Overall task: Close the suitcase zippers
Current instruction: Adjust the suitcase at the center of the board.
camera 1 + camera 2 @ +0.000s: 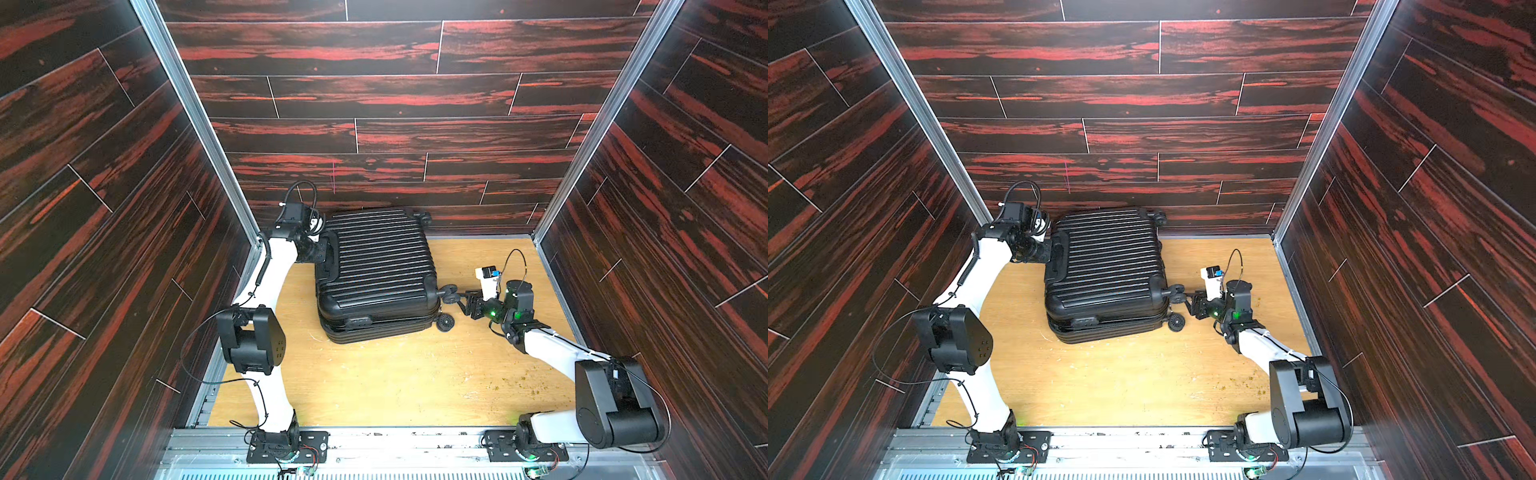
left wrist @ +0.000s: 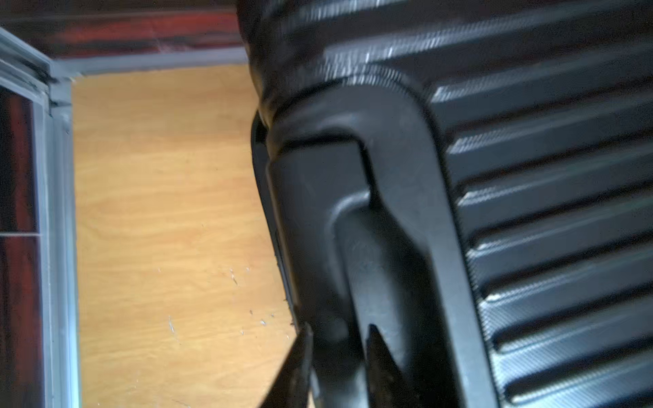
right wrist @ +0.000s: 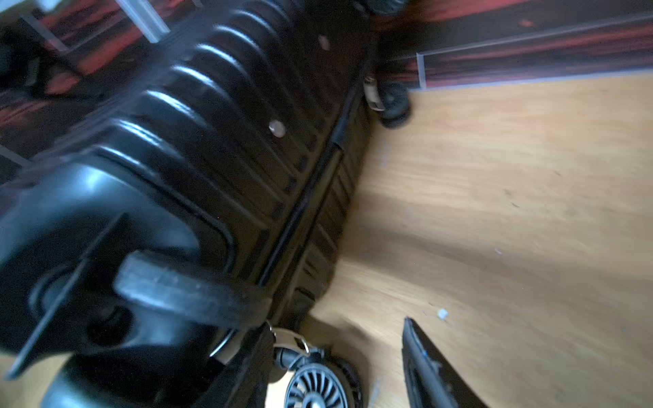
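Suitcase [image 1: 374,268] lies flat with its two shells together, ribbed side up, on the far half of the wooden table [image 1: 395,386]. It sits left of centre, with its far end close to the back wall [image 1: 395,137]. Its moulded handle [image 1: 328,259] faces left and its wheels face right. The zip track [image 3: 305,208] shows in the right wrist view as a dark band along the seam between the shells. Its pull tabs are too blurred to make out.

The left gripper [image 1: 323,254] is at the far-left end of the case, on the handle. In the left wrist view its fingers [image 2: 380,356] stand a narrow way apart with a bar of the handle between them. Whether they pinch it I cannot tell.

The right gripper [image 1: 462,300] sits low at the near-right corner, just beside the upper wheel [image 1: 449,291]. Its jaws stand well apart. One finger [image 3: 424,360] is over bare table, clear of the case, and nothing is clamped. The lower wheel [image 1: 444,322] rests on the table.
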Action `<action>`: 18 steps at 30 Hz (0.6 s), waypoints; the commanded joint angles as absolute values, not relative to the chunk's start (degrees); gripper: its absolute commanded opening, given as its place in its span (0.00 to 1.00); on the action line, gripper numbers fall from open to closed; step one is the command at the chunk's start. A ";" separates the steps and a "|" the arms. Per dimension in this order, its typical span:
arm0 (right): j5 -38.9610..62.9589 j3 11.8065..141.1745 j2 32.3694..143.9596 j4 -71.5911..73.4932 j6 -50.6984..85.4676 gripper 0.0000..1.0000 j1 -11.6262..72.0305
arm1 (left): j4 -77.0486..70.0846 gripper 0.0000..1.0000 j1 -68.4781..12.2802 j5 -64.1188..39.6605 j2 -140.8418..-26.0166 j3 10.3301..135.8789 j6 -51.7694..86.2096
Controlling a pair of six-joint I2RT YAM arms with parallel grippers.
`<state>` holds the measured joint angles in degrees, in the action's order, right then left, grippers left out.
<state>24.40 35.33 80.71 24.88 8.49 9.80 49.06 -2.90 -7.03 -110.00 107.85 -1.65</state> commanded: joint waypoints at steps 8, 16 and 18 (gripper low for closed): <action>30.67 33.07 80.47 28.59 7.22 0.60 15.91 | 49.89 0.48 -2.05 -2.49 -110.61 105.47 -0.89; 28.65 30.13 77.20 27.80 5.75 0.60 19.95 | 50.80 0.47 -1.50 2.11 -110.02 102.14 0.79; 26.76 28.96 76.74 28.91 5.89 0.59 19.95 | 50.56 0.41 -1.47 2.39 -110.29 102.28 1.41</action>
<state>27.14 30.30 78.39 27.83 7.01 19.14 48.51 -1.80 -0.38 -110.80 103.77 0.97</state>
